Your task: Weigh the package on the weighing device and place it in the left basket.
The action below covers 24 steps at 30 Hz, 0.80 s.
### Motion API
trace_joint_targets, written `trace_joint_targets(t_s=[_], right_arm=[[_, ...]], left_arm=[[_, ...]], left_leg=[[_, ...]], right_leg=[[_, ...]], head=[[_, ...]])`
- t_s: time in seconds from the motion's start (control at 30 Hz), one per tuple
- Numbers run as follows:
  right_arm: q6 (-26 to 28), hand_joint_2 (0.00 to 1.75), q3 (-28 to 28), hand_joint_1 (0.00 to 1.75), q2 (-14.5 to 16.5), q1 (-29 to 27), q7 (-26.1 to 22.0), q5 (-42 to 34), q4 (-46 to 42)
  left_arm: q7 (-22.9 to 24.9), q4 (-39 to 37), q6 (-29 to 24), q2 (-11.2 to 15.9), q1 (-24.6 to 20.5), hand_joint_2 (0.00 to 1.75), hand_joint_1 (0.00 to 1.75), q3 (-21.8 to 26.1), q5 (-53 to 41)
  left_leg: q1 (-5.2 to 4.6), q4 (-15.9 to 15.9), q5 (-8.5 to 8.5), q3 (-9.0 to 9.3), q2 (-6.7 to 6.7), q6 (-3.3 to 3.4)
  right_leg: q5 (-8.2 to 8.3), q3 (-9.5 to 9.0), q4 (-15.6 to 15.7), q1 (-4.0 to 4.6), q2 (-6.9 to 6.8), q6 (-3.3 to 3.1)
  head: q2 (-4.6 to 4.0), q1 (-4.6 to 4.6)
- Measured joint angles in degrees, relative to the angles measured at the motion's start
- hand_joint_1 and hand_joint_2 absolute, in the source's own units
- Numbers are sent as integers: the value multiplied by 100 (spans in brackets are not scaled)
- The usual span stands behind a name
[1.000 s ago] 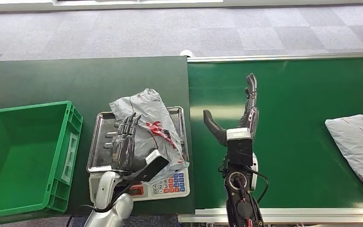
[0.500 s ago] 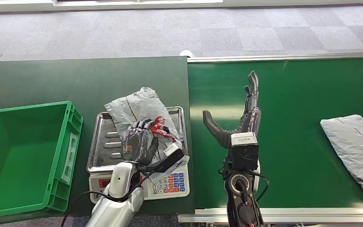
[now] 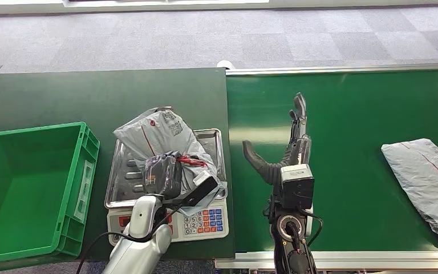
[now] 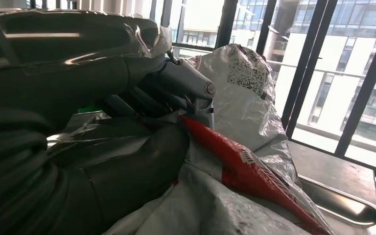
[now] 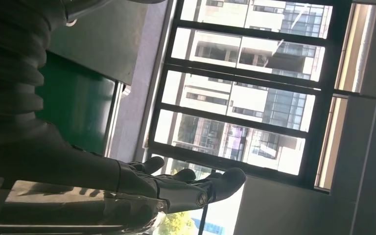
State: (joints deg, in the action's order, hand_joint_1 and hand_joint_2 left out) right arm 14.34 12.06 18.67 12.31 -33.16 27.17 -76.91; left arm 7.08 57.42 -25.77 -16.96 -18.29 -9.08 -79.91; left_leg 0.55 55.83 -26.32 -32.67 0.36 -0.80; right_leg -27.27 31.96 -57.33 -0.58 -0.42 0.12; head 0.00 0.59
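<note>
Left robot hand [image 3: 162,173] grips, seemingly, one package [image 3: 161,137] on scale [image 3: 202,220]; right robot hand [image 3: 288,151] open; one basket [image 3: 31,188].

Grey carpet tiles [image 3: 205,40]; tall dark-framed windows [image 5: 245,98] show sunlit buildings.

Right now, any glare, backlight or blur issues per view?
Head view: even light, sharp, mild sheen on the scale tray. Left wrist view: bright windows behind, left hand dark and close, package glossy. Right wrist view: strong backlight, right hand nearly silhouetted.
</note>
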Motion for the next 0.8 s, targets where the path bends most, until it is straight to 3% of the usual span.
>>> trace_joint_targets(t_s=[0.2, 0.33, 0.5, 0.67, 0.8], right_arm=[[-22, 175, -5, 0, 0, 0, 0, -3, 2], [-77, 175, -28, 0, 0, 0, -4, -3, 42], [-149, 175, -74, 0, 1, 2, -111, -77, 174], [-175, 175, -138, 0, 13, 21, -198, -150, 375], [-177, 175, -203, 0, 24, 31, -205, -210, 489]], left_arm=[[-93, -10, -70, -4, 1, 175, 175, 27, 75], [-584, 91, -547, -16, 34, 175, 175, 45, 423], [-1842, 806, -1234, -17, 271, 175, 175, -66, 1470], [-3559, 2233, -1340, -58, 822, 175, 175, -35, 2359], [-4131, 3249, -1340, -98, 1198, 175, 175, 218, 2922]], left_leg=[[0, 0, 0, 0, 0, 0], [0, 0, 0, -2, 0, 0], [0, 0, 0, -6, 0, 0], [0, -1, -1, -10, 0, 0], [0, -2, -2, -10, 0, -1]], right_leg=[[0, 0, 0, 0, 0, 0], [0, 1, 0, 0, 0, 0], [0, 2, 0, 0, 0, 0], [-1, 6, 0, 0, 1, 0], [-2, 8, 0, 1, 0, -1]], head=[[0, 0], [0, -1], [0, 0], [0, 1], [0, 1]])
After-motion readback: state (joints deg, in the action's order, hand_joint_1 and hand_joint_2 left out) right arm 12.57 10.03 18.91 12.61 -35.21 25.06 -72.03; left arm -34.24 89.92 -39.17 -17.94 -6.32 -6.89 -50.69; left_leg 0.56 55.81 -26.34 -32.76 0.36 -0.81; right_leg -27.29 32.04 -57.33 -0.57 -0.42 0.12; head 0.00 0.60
